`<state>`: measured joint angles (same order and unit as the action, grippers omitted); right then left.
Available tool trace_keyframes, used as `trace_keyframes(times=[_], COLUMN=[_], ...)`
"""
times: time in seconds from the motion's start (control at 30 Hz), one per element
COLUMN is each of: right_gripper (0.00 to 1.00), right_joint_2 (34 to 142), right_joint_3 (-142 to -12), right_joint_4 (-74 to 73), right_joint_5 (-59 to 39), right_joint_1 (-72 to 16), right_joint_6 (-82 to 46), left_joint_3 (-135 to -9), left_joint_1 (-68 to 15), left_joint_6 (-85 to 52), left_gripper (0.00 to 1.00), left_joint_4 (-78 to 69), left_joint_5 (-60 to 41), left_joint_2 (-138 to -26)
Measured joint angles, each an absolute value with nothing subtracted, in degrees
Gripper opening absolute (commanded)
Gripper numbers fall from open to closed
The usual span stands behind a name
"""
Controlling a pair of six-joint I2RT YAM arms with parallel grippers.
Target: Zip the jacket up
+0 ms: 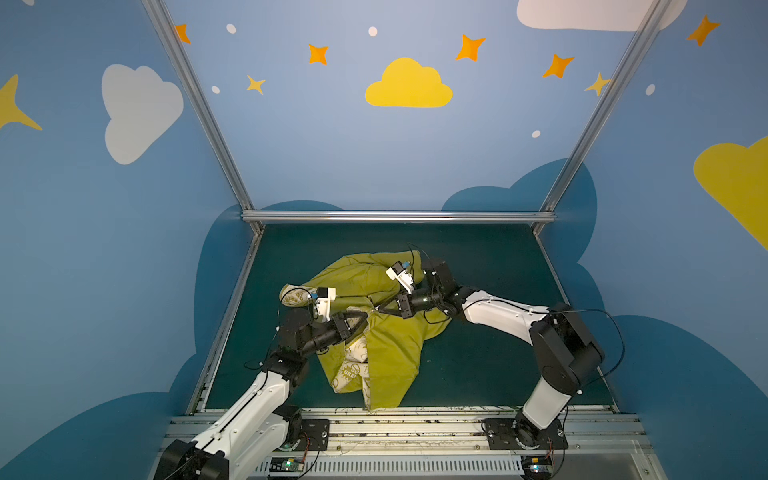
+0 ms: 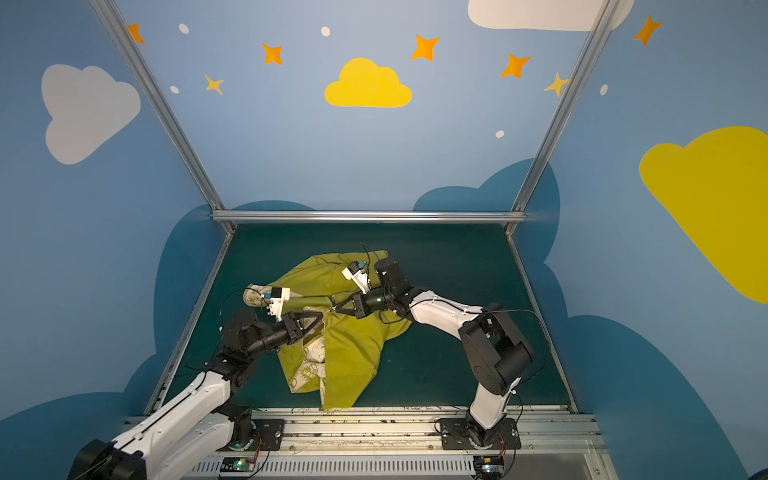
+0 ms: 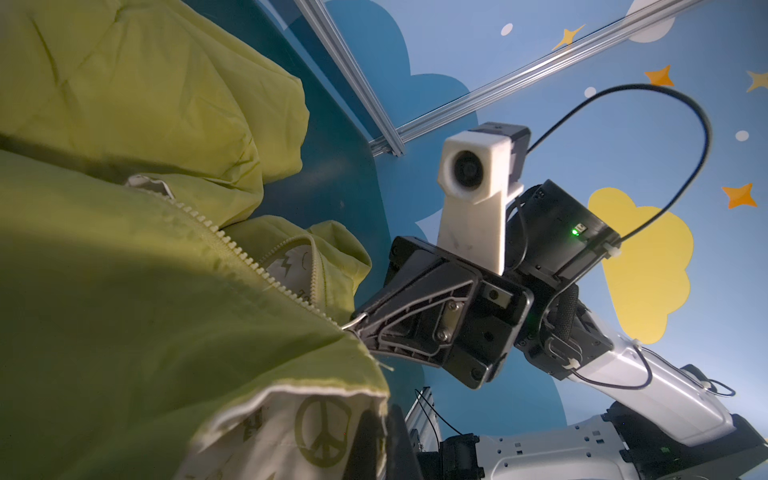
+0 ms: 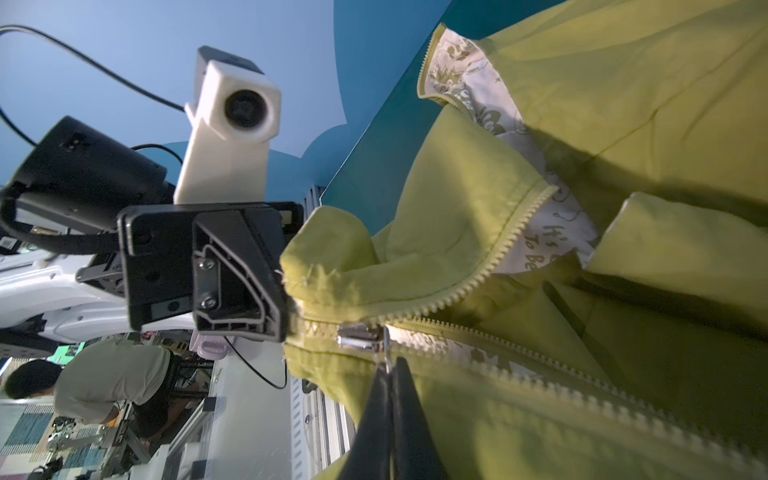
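Here's the jacket [image 1: 390, 353], rumpled on the green mat [image 1: 478, 257], lower middle in both top views. Now the right gripper [image 4: 390, 386] is pinched tight on the thin metal pull tab [image 4: 386, 353], set to drag the shiny slider [image 4: 357, 336]. The left gripper [image 4: 286, 311] clamps the frayed hem end, likely anchoring it. Chunky cream teeth [image 4: 498, 262], soft matte cloth, printed lining [image 4: 552, 235]

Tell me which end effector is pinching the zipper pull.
The right end effector: it is shut on the thin metal zipper pull. The left end effector is shut on the jacket hem fabric beside the slider instead.
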<state>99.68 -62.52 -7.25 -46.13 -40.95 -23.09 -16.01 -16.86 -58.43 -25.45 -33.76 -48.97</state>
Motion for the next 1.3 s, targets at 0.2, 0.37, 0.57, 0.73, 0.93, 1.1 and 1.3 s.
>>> trace_keyframes(times=[0.2, 0.37, 0.57, 0.73, 0.93, 1.1, 1.3], right_gripper=[0.00, 0.00, 0.00, 0.00, 0.00, 0.00, 0.00], right_joint_2=[100.92, 101.01, 100.51, 98.61, 96.90, 96.55, 96.55], right_joint_3=[-64.49, -64.69, -64.69, -64.69, -64.82, -65.14, -67.22], right_joint_4=[-4.12, -2.13, -0.54, 1.34, 3.03, 4.43, 6.87], right_joint_5=[-42.96, -40.97, -38.89, -37.65, -36.42, -34.87, -32.91], right_joint_1=[-40.93, -40.80, -41.89, -44.10, -45.45, -45.50, -45.47], right_joint_6=[-22.22, -21.82, -20.75, -19.40, -18.02, -17.69, -17.56], left_joint_3=[-15.88, -15.86, -15.99, -16.99, -19.11, -19.70, -18.15], left_joint_1=[-16.75, -16.60, -16.64, -17.43, -19.62, -20.80, -20.80], left_joint_6=[-57.78, -56.55, -54.89, -53.36, -51.53, -50.09, -50.15], left_gripper=[0.03, 0.29, 0.56, 0.60, 0.51, 0.20, 0.03], left_joint_4=[-24.62, -20.71, -16.53, -13.80, -12.91, -12.47, -9.85], left_joint_5=[-33.41, -32.71, -32.32, -31.88, -31.46, -31.44, -28.99], left_joint_2=[-47.00, -44.91, -45.04, -46.15, -47.51, -47.86, -41.21])
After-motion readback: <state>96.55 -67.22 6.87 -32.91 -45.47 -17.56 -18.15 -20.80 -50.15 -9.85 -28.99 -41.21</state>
